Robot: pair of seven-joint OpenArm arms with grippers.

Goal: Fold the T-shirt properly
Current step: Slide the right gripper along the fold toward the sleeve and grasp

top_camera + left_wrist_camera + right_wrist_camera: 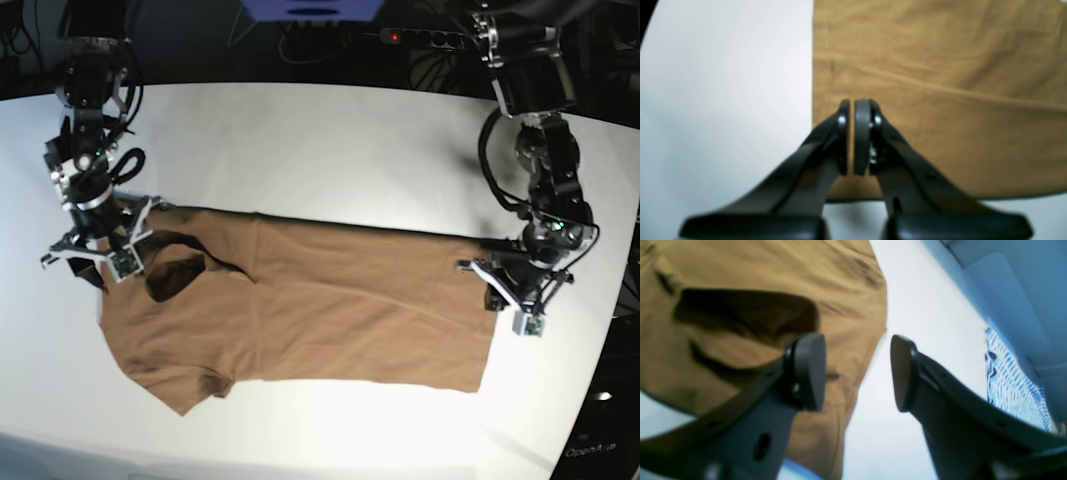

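T-shirt (300,310) lies lengthwise across the table (330,140), partly folded. Left gripper (853,136), jaws pressed together, at the hem end. Right gripper (857,373), jaws spread, empty, beside the collar edge. Judged regrasp step: next needs both ends pinched

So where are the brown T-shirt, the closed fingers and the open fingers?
T-shirt (330,310): base view, middle of the cloth.
Left gripper (852,110): left wrist view, between the closed fingertips.
Right gripper (858,373): right wrist view, gap between the open fingertips.
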